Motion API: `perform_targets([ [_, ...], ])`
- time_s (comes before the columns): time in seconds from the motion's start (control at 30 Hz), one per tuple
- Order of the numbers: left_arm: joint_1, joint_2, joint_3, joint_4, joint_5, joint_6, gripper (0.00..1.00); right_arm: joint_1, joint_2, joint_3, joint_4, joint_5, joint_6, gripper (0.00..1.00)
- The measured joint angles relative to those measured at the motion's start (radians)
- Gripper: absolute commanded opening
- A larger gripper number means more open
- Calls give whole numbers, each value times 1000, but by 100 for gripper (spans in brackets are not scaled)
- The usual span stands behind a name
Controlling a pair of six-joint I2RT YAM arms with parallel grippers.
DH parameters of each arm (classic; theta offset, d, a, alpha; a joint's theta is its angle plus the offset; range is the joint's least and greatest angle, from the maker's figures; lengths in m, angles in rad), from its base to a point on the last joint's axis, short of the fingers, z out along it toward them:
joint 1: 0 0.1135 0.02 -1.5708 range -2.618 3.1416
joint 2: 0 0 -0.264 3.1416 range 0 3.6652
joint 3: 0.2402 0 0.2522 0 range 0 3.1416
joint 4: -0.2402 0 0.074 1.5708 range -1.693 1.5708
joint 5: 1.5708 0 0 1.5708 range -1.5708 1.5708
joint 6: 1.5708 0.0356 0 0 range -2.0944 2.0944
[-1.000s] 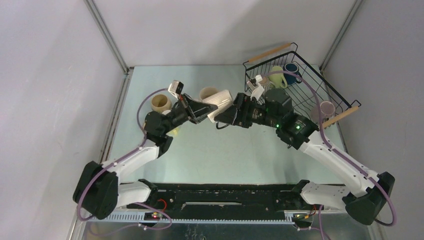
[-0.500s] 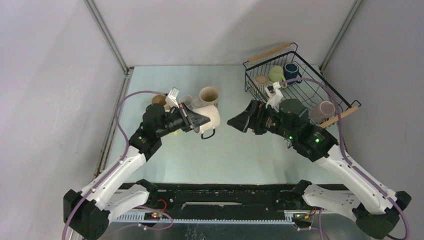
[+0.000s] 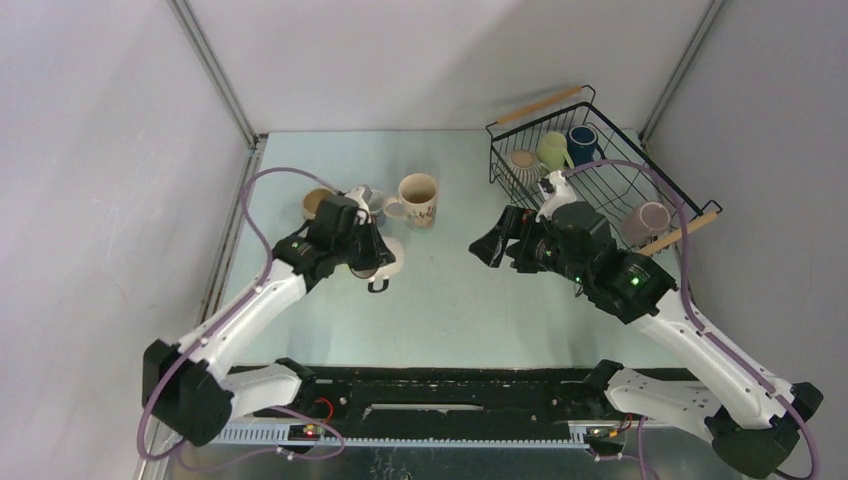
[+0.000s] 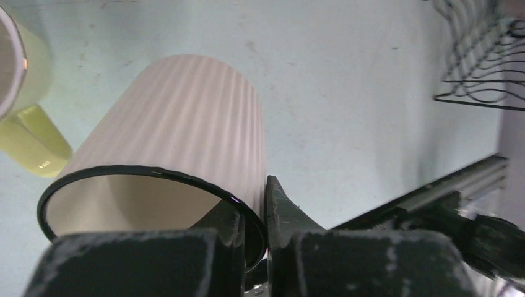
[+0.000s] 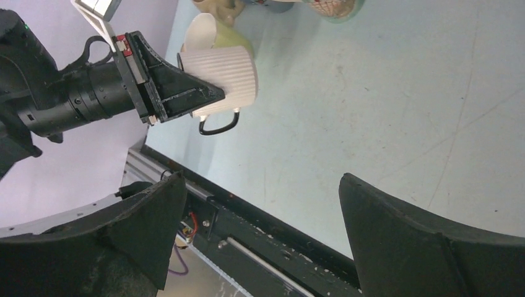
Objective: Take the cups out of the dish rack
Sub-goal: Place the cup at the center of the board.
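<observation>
Since the preceding frames, the left pincer (image 3: 375, 258) has drawn the ribbed cream cup (image 3: 390, 252) back toward 9 o'clock and lower. The right pincer (image 3: 490, 248) has backed off toward 3 o'clock with its jaws spread, so a strip of bare bench (image 3: 440, 300) now separates the two.

**Left.** The left pincer (image 4: 255, 198) is closed narrow on the wall of the ribbed cream cup (image 4: 186, 124). One finger lies inside the black-edged mouth and the other finger (image 4: 282, 216) lies outside it. The cup is tilted, mouth toward the pincer, with its black loop handle hanging toward 6 o'clock in the overhead view. Whether its base touches the bench cannot be told. A pale yellow cup (image 4: 34, 68) sits just beside it, on the side toward 9 o'clock in the left wrist view. At 10 to 11 o'clock on the bench stand three more cups:
- a tan cup (image 3: 318, 203);
- a white cup (image 3: 373, 197), partly hidden behind the left wrist;
- an upright floral mug (image 3: 417, 195), with its handle toward 9 o'clock.

**Centre.** The right pincer (image 5: 260, 179) is wide open and holds nothing. It points toward 9 o'clock at the held cup (image 5: 226, 74) and is well apart from it.

**Right.** The dish rack (image 3: 640, 165) occupies 1 to 2 o'clock on the bench, with wooden handles (image 3: 540, 105) at its far and near ends. Along its far end sit a beige cup (image 3: 522, 163), a yellow-green cup (image 3: 553, 150) and a dark blue cup (image 3: 582, 142). A mauve cup (image 3: 648, 220) rests near the handle at the rack's 4 o'clock end.
</observation>
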Motion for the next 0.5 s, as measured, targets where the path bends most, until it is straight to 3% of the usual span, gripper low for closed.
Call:
perform_targets([
  [0.23, -42, 185, 132, -91, -150, 56, 0, -6, 24, 0, -9, 41, -23, 100],
  [0.5, -52, 365, 233, -124, -214, 98, 0, -94, 24, 0, -8, 19, -51, 100],
])
